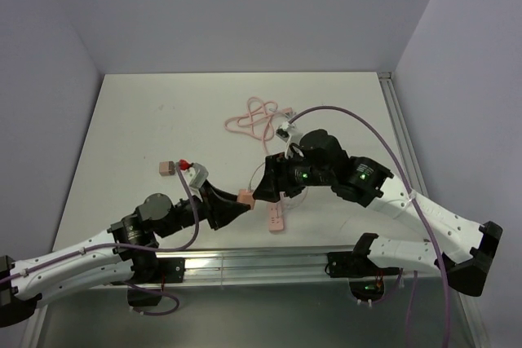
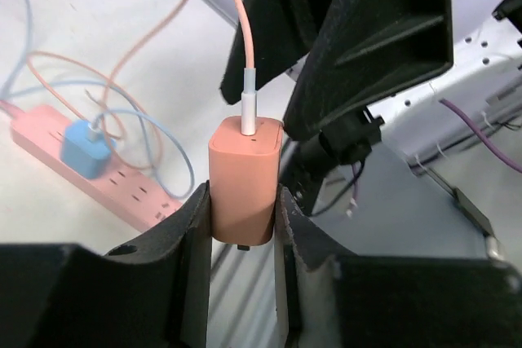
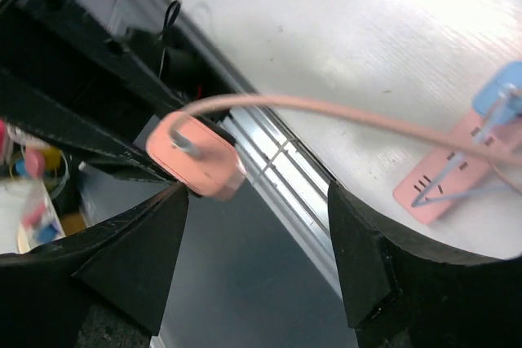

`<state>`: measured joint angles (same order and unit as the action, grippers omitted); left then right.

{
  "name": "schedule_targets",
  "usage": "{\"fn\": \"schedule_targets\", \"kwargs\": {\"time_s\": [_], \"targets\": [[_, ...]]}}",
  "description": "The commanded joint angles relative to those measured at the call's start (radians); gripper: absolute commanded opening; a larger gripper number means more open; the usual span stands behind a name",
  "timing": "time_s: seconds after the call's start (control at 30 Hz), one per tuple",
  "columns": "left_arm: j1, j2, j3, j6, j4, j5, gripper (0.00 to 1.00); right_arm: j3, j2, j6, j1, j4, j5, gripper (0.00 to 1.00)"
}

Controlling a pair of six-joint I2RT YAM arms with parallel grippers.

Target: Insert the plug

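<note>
My left gripper [image 1: 239, 204] is shut on a salmon-pink charger plug [image 1: 245, 197], held above the table. In the left wrist view the plug [image 2: 245, 177] sits upright between the fingers [image 2: 189, 226], with its pink cable [image 2: 232, 14] running up from its top. My right gripper [image 1: 263, 191] is open, right beside the plug. In the right wrist view the plug [image 3: 196, 156] hangs just past the left finger [image 3: 139, 242], untouched. The pink power strip [image 1: 276, 218] lies flat on the table with a blue plug [image 2: 84, 148] in it, and it also shows in the right wrist view [image 3: 449, 173].
The pink cable lies coiled [image 1: 254, 116] at mid-table. A small pink block [image 1: 165, 168] lies to the left. An aluminium rail [image 1: 269, 262] runs along the near table edge. A thin blue cable [image 2: 139, 132] loops over the strip.
</note>
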<state>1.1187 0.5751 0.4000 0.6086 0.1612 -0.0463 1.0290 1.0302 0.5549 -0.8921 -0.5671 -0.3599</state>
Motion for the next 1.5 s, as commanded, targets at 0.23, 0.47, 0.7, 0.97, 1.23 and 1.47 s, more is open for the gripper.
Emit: {"fn": "schedule_targets", "kwargs": {"time_s": [0.23, 0.47, 0.7, 0.97, 1.23, 1.47], "targets": [[0.041, 0.069, -0.018, -0.266, 0.224, 0.302, 0.00, 0.124, -0.019, 0.223, 0.009, -0.099, 0.225, 0.75], [0.082, 0.152, 0.003, -0.382, 0.304, 0.347, 0.00, 0.206, 0.073, 0.243, -0.056, -0.138, 0.325, 0.70], [0.090, 0.178, 0.031, -0.414, 0.307, 0.342, 0.00, 0.266, 0.154, 0.226, -0.105, -0.194, 0.400, 0.70], [0.098, 0.186, 0.036, -0.425, 0.308, 0.330, 0.00, 0.290, 0.209, 0.204, -0.137, -0.214, 0.424, 0.71], [0.110, 0.177, 0.034, -0.429, 0.301, 0.309, 0.00, 0.293, 0.257, 0.183, -0.139, -0.185, 0.397, 0.63], [0.110, 0.160, 0.063, -0.294, 0.160, 0.422, 0.42, 0.215, 0.225, 0.181, -0.140, -0.131, 0.398, 0.00]]}}
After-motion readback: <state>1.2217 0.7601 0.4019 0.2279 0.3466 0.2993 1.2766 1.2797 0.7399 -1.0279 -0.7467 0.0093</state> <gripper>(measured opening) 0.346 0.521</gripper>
